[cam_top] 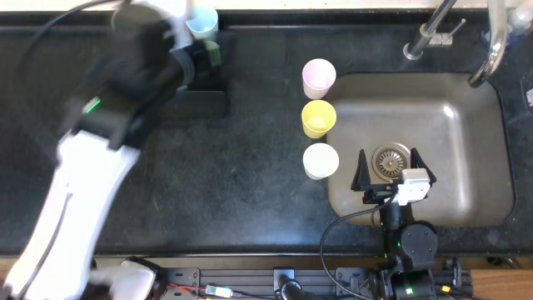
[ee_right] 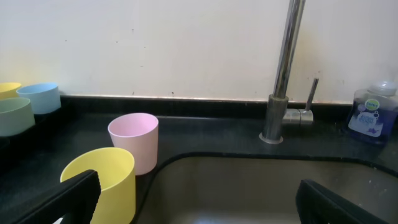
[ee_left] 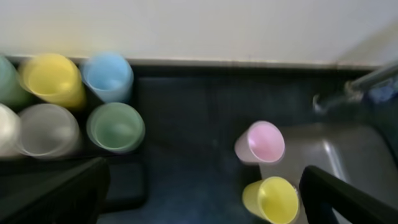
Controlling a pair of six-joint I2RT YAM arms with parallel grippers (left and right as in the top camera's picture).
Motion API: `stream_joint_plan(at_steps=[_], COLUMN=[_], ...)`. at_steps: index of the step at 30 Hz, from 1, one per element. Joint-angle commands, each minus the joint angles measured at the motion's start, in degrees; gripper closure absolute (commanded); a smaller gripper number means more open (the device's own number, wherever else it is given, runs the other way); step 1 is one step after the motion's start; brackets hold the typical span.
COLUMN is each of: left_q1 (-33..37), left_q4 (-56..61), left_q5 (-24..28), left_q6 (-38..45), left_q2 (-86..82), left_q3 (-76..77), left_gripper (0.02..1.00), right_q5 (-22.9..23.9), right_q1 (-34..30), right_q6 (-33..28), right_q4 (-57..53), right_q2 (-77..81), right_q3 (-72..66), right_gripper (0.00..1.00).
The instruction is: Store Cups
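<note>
Three cups stand in a row on the dark counter at the sink's left rim: a pink cup (cam_top: 318, 77), a yellow cup (cam_top: 318, 118) and a white cup (cam_top: 321, 161). At the back left, a black rack (ee_left: 124, 186) holds several cups, among them a yellow one (ee_left: 53, 78), a blue one (ee_left: 107, 74), a green one (ee_left: 115, 126) and a grey one (ee_left: 46, 130). My left gripper (ee_left: 202, 208) hangs above the rack's right side, open and empty. My right gripper (cam_top: 390, 169) is over the sink near the drain, open and empty, facing the pink cup (ee_right: 134, 140) and yellow cup (ee_right: 102, 180).
The steel sink (cam_top: 450, 108) takes up the right side, with a faucet (ee_right: 283, 74) behind it and a blue soap bottle (ee_right: 371, 115) at the back right. A white wall runs along the counter's far edge. Bare counter lies between the rack and the three cups.
</note>
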Motion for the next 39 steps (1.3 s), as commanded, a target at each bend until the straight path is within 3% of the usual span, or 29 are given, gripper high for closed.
stream_joint_plan(at_steps=[1,4,9,21,23,25,27,28,29,33,39], left_q1=[-8.6,-12.5,-14.9,-14.9,-14.9,-14.9,-14.9,-14.9,-14.9,-14.8,-13.0], left_q4=[-11.3,-22.4,-29.6,-27.6,-27.2,-26.2,-26.3,-26.3,-26.3,-28.3,-30.9], left_q5=[-7.5,-8.5,-7.6,-8.2,-8.9,-8.7,-8.7,-8.7,-8.7,-8.8,-14.3], left_q6=[-12.6,-15.5,-16.5,-19.8,-19.9,-19.9,-19.8,-19.6,-18.8,-17.9,-14.3], left_q2=[17.7,31.8,48.9,60.1,61.1,62.3,62.6,62.6,62.5,62.4,51.6], left_q3=[18.1,34.0,51.2,56.1,56.1,56.1,56.0,56.1,56.5,58.8,59.7], left_gripper=[0.018,0.018,0.020,0.042,0.145,0.336,0.667,0.741,0.980,0.985,0.985], right_q5=[0.4,0.4,0.4,0.4,0.4,0.4,0.4,0.4,0.4,0.4,0.4], right_q1=[-0.4,-0.4,-0.4,-0.4,-0.4,-0.4,-0.4,-0.4,-0.4,-0.4,-0.4], right_q6=[-0.2,-0.2,-0.2,-0.2,-0.2,-0.2,-0.2,-0.2,-0.2,-0.2,-0.2], right_q4=[0.3,0.3,0.3,0.3,0.3,0.3,0.3,0.3,0.3,0.3,0.3], right_q2=[-0.4,-0.4,-0.4,-0.4,-0.4,-0.4,-0.4,-0.4,-0.4,-0.4,-0.4], right_q3=[-0.8,-0.8,-0.8,-0.8,-0.8,-0.8,-0.8,-0.8,-0.8,-0.8,-0.8], right_gripper=[0.003,0.003,0.003,0.003,0.003,0.003,0.003,0.003,0.005,0.005,0.003])
